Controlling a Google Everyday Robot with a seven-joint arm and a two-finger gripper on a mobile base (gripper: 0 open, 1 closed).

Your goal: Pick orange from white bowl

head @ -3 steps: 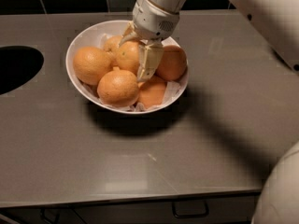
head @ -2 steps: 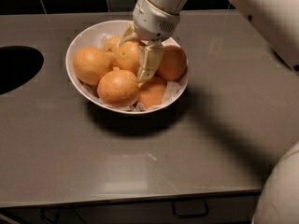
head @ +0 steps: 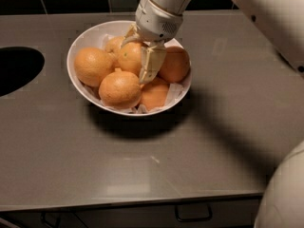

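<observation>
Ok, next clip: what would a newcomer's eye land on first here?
The white bowl heaped with oranges stands out on the grey counter, towards the back and left of centre. The gripper reaches down from the top into the pile, against the orange at the middle back of the bowl. A dark round opening sits in the counter at the far left.

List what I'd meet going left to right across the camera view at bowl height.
Dark round opening in the counter → white bowl, left rim → left orange → gripper, down among the fruit → right orange → bare counter → robot arm.
</observation>
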